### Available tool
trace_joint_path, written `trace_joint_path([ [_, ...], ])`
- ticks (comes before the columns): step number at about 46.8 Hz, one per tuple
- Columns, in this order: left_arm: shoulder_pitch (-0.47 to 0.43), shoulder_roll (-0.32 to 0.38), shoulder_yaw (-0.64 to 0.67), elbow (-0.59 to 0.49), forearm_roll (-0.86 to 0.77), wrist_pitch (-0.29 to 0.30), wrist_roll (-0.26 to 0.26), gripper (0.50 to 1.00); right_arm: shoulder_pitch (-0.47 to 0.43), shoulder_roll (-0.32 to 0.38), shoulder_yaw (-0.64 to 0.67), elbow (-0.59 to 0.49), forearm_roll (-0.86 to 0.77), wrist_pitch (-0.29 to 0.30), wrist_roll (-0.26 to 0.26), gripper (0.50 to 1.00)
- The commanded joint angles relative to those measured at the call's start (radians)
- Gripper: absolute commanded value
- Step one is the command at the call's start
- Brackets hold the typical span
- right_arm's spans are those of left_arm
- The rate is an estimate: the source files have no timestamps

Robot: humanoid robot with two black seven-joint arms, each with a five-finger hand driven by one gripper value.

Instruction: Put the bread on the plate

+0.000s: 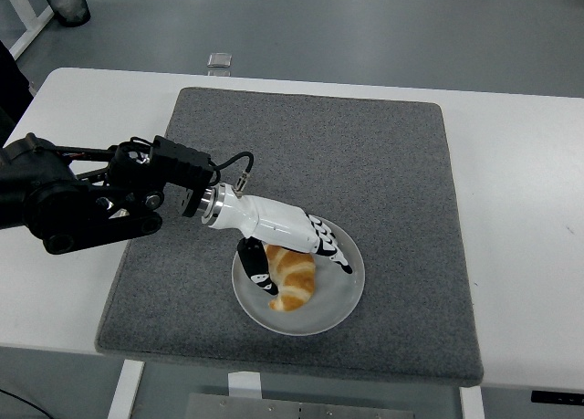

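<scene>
A white bench (520, 191) fills most of the view, with grey floor beyond its far edge. On the bench lies a big dark grey mat (365, 172), square-cornered and reaching nearly to the near edge. The left arm (82, 200), black and bulky, comes in from the left edge and reaches across the mat's left side toward its near middle. A short black cable (235, 166) loops up over the wrist, just where the black arm meets the white robot hand.

On the near part of the mat sits a round grey plate (342, 300). The left robot hand (287, 236) hangs over the plate's far left part, its fingers (330, 243) spread out and pointing right over the plate, with the thumb (255, 266) down on the left of the bread. It grips nothing. The bread (292, 277), a golden brown croissant, lies on the plate, left of the plate's middle, with one tip pointing toward the near left rim. The thumb is just beside it; whether they touch cannot be told.

Off the bench, on the floor past the far edge, a small pale square thing (219, 61) shows, and a dark bin (64, 1) stands at the top left corner.
</scene>
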Motion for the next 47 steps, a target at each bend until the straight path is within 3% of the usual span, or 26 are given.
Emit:
trace_joint_path([
  [1, -0.008, -0.001, -0.008, 0.000, -0.038, 0.000, -0.001, 0.992, 0.000, 0.000, 0.000, 0.000, 0.000, 0.000, 0.000, 0.952],
  [11, -0.029, 0.003, -0.141, -0.002, -0.183, -0.023, -0.001, 0.994, 0.000, 0.000, 0.000, 0.000, 0.000, 0.000, 0.000, 0.952],
  [16, -0.046, 0.006, -0.217, 0.009, -0.310, -0.075, 0.001, 0.994, 0.000, 0.000, 0.000, 0.000, 0.000, 0.000, 0.000, 0.952],
  [25, -0.055, 0.003, -0.307, 0.119, -0.646, -0.141, 0.012, 1.000, 0.000, 0.000, 0.000, 0.000, 0.000, 0.000, 0.000, 0.952],
  [37, -0.057, 0.009, -0.313, 0.280, -1.097, -0.150, 0.021, 1.000, 0.000, 0.000, 0.000, 0.000, 0.000, 0.000, 0.000, 0.952],
  [41, -0.055, 0.009, -0.315, 0.331, -1.210, -0.149, 0.050, 1.000, 0.000, 0.000, 0.000, 0.000, 0.000, 0.000, 0.000, 0.952],
  [47, -0.048, 0.009, -0.316, 0.395, -1.377, -0.143, 0.156, 1.000, 0.000, 0.000, 0.000, 0.000, 0.000, 0.000, 0.000, 0.952],
])
